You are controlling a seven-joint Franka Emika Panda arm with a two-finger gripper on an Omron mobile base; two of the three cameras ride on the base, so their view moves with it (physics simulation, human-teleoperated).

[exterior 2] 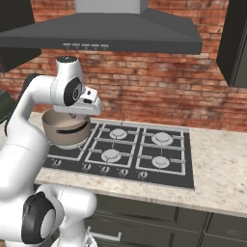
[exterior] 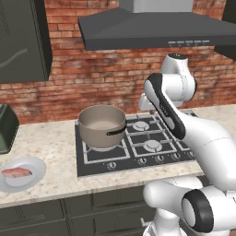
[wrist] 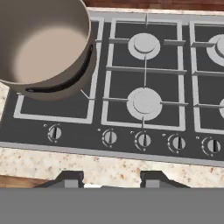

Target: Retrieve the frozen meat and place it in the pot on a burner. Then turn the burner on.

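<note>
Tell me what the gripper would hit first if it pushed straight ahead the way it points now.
Judging by the hand view, the gripper, open and holding nothing, points down at the front of the black cooktop. It would probably meet the grate or burner right of the pot; depth is unclear.

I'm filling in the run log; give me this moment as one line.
meat: on plate, left counter | pot: empty, front-left burner | hand: open, empty, above the knobs
</note>
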